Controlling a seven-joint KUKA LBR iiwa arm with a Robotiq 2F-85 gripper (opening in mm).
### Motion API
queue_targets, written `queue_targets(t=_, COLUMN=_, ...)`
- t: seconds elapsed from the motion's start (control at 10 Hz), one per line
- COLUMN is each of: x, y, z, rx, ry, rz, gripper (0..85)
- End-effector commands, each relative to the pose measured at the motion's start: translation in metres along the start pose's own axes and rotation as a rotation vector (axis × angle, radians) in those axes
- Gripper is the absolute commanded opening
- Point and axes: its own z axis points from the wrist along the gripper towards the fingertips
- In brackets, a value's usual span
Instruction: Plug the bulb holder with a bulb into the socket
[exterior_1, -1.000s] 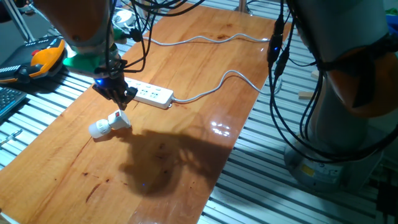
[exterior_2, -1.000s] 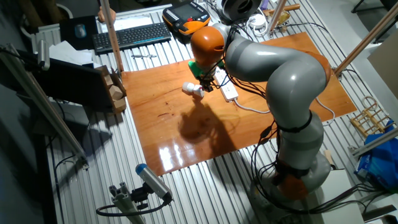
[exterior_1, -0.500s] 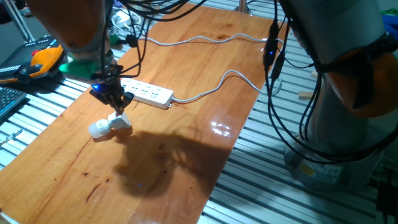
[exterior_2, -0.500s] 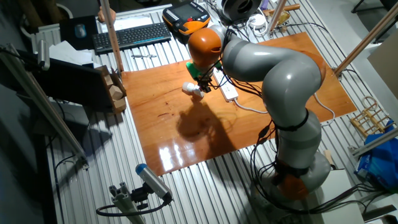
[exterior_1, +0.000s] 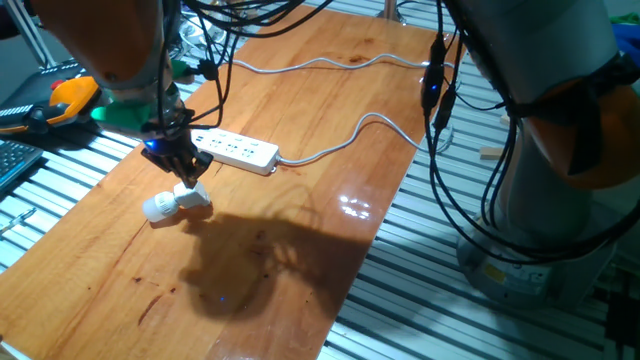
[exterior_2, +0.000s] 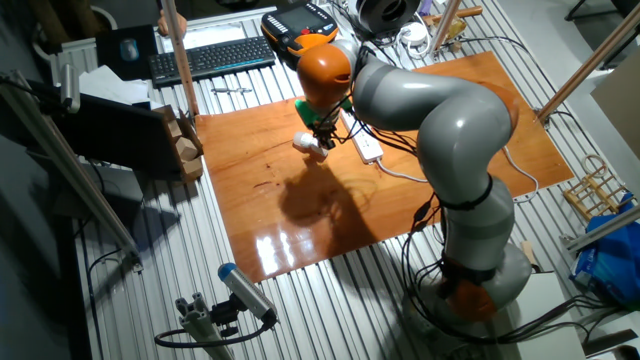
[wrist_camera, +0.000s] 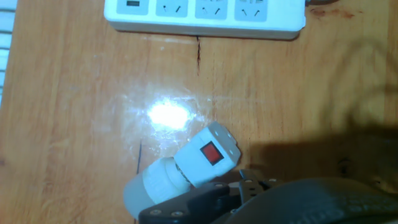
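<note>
Over the last second the tool (exterior_1: 183, 170) has barely moved and still hangs right over the holder (exterior_1: 190, 195), which lies on its side on the table (exterior_1: 300, 110), red switch up and bulb (exterior_1: 157, 208) pointing to 8 o'clock, unmoved. In the hand view the holder (wrist_camera: 205, 155) sits below the socket (wrist_camera: 205, 12), toward 6 o'clock, clear of it. The fingers are shut; the approach looks nearly done, with grasping and plugging still ahead.
</note>
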Motion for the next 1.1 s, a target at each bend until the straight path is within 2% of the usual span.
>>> queue_targets(t=0.0, x=-0.0002, y=0.0, z=0.0, rx=0.02, ry=-0.02, rz=0.014, gripper=0.0)
queue_targets(t=0.1, x=-0.0002, y=0.0, z=0.0, rx=0.04, ry=-0.015, rz=0.035, gripper=0.0)
queue_targets(t=0.3, x=-0.0002, y=0.0, z=0.0, rx=0.047, ry=0.017, rz=0.021, gripper=0.0)
queue_targets(t=0.4, x=-0.0002, y=0.0, z=0.0, rx=0.049, ry=0.017, rz=0.024, gripper=0.0)
queue_targets(t=0.7, x=-0.0002, y=0.0, z=0.0, rx=0.019, ry=0.01, rz=0.122, gripper=0.0)
queue_targets(t=1.0, x=0.001, y=0.0014, z=0.001, rx=0.026, ry=0.004, rz=0.234, gripper=0.0)
